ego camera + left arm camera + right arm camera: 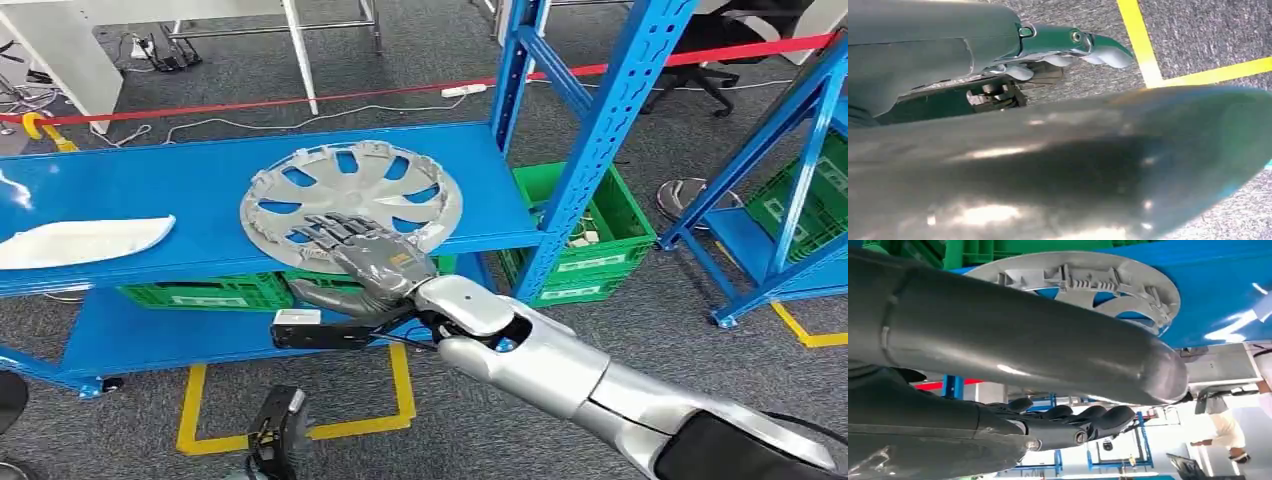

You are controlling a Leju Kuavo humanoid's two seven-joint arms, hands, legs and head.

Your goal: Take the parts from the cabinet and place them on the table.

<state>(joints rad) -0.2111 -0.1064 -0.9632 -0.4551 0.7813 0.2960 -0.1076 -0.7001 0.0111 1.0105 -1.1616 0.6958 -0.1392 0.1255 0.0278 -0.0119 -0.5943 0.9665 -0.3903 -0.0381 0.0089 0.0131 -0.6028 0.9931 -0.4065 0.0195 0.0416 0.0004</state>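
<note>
The grey plastic hubcap [351, 205] is lying flat on the blue shelf [150, 185], inner side up. The right hand [365, 255] is hovering over its near rim, fingers spread, holding nothing. It looks light, thin and springy; gripping a rim edge or spoke opening seems best.

Grey carpet [420, 440], yellow floor tape [300, 432], red barrier tape [300, 100].

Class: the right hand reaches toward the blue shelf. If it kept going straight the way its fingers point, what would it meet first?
Most likely the hubcap: the right hand is at its near rim, fingers pointing across it. Whether they already touch it cannot be told.
</note>
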